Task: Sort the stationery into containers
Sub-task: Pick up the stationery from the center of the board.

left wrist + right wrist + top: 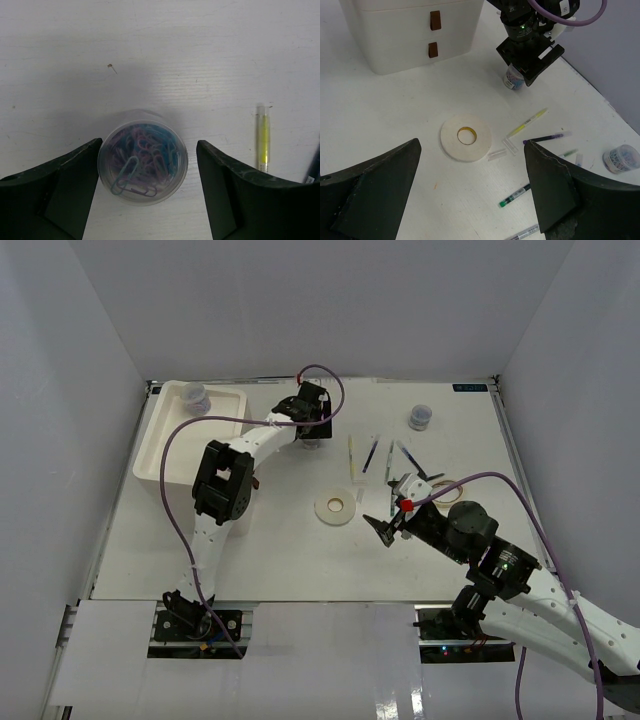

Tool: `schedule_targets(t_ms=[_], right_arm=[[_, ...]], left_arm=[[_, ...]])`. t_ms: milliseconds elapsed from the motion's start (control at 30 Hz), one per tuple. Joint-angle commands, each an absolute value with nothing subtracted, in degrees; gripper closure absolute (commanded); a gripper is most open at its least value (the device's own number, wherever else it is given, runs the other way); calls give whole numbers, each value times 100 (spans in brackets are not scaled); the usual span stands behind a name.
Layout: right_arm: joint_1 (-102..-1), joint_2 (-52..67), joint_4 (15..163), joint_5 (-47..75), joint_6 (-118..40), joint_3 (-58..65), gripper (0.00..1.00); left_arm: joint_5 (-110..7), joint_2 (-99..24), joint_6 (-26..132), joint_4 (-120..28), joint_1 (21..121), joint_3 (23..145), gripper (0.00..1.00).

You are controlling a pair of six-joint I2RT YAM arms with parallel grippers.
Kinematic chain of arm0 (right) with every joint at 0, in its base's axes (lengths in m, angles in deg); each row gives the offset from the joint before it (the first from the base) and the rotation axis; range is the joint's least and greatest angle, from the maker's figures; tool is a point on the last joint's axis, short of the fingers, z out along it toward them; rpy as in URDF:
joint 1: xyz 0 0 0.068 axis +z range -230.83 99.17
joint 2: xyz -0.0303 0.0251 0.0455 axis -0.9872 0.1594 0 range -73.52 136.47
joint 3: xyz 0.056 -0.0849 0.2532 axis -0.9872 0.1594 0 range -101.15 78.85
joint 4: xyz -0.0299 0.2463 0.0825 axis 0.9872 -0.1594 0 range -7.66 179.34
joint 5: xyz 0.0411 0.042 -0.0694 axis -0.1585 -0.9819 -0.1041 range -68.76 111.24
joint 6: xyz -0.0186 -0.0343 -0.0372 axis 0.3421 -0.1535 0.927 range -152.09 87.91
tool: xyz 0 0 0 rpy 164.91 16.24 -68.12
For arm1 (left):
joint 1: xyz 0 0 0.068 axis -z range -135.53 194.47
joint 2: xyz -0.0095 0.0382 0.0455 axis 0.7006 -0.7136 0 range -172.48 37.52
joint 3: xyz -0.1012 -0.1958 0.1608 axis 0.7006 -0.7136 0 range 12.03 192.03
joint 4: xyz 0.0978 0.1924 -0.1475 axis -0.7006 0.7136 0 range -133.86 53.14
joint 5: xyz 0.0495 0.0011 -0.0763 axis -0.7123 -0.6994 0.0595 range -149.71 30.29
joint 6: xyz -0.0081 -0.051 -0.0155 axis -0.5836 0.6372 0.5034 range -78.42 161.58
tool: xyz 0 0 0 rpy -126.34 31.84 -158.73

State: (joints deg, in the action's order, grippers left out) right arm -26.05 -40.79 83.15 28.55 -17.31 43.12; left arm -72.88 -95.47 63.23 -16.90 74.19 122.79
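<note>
left pincer [148,150] is wide open, hanging straight over a clear jar [142,160] full of coloured paper clips, with one finger on each side. one finger looks like it's about touching the jar wall and the other has a clear gap, so nothing's actually gripped. the jar stands upright on the white counter [200,60], with a yellow pen [263,140] lying just off to the side.

right pincer [471,150] is spread wide too and holds nothing. it hovers to the right of a cream tape ring [465,137] that lies flat on the counter. near the ring lie a dark blue pen [545,137] and a green pen [515,196].

another jar [195,397] sits in the top tray of the white drawer box [150,445]. a third jar [420,417] stands on the counter, well apart from the box.
</note>
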Motion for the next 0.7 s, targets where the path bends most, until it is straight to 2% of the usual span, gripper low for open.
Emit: schedule_targets(t_ms=[0, 67, 100, 300, 667], right_arm=[[-2572, -4083, 8557, 2827, -1715, 4343, 10], [-2572, -4083, 8557, 2801, -1715, 4343, 10], [-2572, -4083, 8548, 2801, -1715, 4343, 10], [-2564, -4136, 8548, 2827, -1724, 4334, 10], [-2555, -4399, 8592, 3169, -1750, 4334, 10]], left_arm=[[-7404, -9485, 6233, -1820, 7418, 12461, 17], [-7369, -9484, 6189, -1829, 7418, 12453, 24], [-7343, -9467, 6188, -1846, 7418, 12427, 33], [-7132, -8986, 6145, -1829, 7453, 12330, 55], [-7079, -6570, 6013, -960, 7532, 12418, 55]])
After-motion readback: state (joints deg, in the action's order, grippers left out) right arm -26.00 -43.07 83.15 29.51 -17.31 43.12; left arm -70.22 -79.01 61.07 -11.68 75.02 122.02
